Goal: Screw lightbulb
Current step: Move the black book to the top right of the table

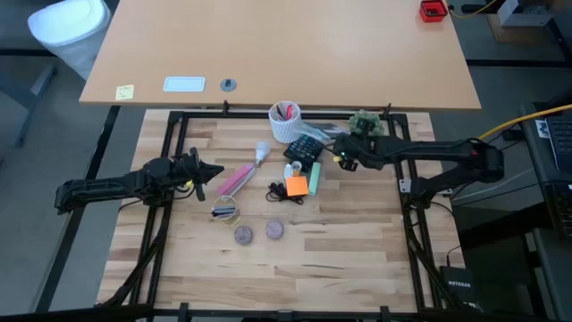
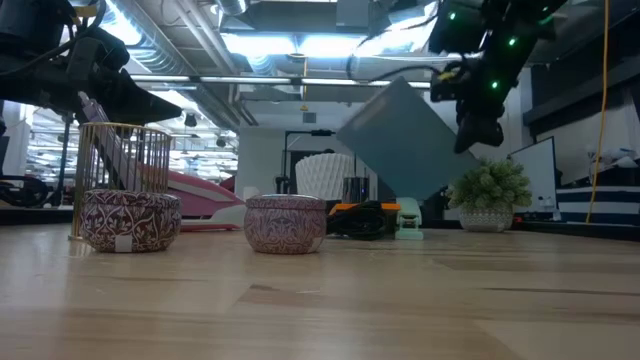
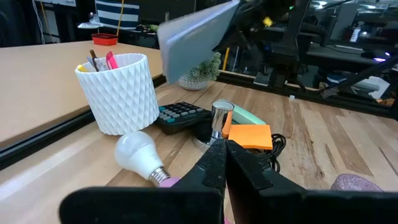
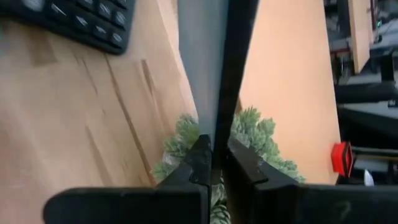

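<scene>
The right gripper is clamped on the edge of a thin grey panel, holding it tilted in the air over the back of the worktop, above a black calculator and near a small green plant. The left gripper hovers at about 9 o'clock from the worktop's centre, its fingers pressed together and holding nothing. Just past its tip, toward 2 o'clock, the lightbulb lies on its side on the wood, screw base toward the gripper, beside a pink case. Beyond the lightbulb, at 12 o'clock on the worktop, stands a white cup of pens. Right of the lightbulb sit an orange pad and a green block. Two purple discs lie toward 6 o'clock, with a wire basket just above them.
</scene>
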Robot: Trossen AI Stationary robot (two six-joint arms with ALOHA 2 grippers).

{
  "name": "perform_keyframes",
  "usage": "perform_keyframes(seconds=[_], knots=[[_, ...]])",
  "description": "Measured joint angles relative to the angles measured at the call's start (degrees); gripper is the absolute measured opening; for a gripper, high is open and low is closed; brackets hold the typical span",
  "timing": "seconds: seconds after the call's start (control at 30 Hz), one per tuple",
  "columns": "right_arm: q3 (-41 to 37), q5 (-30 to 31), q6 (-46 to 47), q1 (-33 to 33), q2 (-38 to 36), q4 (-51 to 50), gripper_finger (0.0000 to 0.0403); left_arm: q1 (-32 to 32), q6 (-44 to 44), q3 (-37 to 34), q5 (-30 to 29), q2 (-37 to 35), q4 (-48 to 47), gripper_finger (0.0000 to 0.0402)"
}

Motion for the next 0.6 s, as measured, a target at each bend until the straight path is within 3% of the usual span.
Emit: perform_keyframes(seconds=[0.6], knots=[[-0.01, 0.48, 0.02, -7.91, 3.41, -12.20, 0.0021, 0.00, 0.02, -0.01, 0.00, 0.00, -0.01, 0.0001]])
